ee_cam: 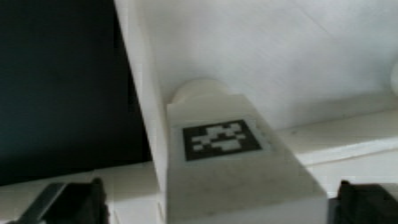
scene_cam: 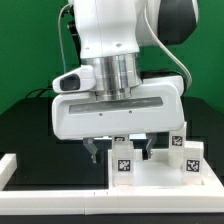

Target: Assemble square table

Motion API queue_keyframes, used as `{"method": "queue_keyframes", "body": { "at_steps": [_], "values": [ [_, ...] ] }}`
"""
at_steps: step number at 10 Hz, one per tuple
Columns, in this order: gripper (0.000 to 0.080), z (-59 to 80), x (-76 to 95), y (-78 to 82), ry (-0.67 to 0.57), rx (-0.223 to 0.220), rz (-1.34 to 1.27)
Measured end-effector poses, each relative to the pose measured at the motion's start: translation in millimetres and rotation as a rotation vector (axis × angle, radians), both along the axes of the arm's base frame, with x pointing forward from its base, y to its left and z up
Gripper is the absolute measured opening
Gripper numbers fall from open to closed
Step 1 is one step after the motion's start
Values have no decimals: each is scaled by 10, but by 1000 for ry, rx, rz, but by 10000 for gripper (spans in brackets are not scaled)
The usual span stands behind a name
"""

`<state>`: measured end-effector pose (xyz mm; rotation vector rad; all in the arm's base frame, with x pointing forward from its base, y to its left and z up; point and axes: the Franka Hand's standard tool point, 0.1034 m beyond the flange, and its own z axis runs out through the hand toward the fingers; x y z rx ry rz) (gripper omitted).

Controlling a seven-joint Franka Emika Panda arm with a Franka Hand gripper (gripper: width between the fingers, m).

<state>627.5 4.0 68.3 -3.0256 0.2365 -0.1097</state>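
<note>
The white square tabletop (scene_cam: 160,178) lies flat at the exterior view's lower right. Several stubby white tagged legs stand upright on it: one near its front left corner (scene_cam: 122,163), others at the right (scene_cam: 193,158) and behind (scene_cam: 178,138). My gripper (scene_cam: 122,152) hangs low over the front left leg, open, with one black finger on each side of it. In the wrist view that leg (ee_cam: 217,140) rises from the tabletop (ee_cam: 329,90) with its tag facing the camera. My gripper (ee_cam: 217,205) straddles it, and both fingertips (ee_cam: 71,205) stand clear of its sides.
A long white border rail (scene_cam: 60,205) runs along the front and another (scene_cam: 10,168) sits at the exterior view's left. The black table surface (scene_cam: 30,130) lies to the left of the tabletop. A green wall stands behind.
</note>
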Motion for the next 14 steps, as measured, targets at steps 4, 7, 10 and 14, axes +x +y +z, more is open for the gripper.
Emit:
{"method": "queue_keyframes", "body": {
  "at_steps": [4, 7, 10, 14],
  "values": [
    [289, 0, 0, -7, 20, 17, -201],
    [289, 7, 5, -29, 50, 43, -518],
    [291, 1, -18, -30, 127, 119, -1054],
    [291, -16, -23, 26, 177, 194, -1507]
  ]
}}
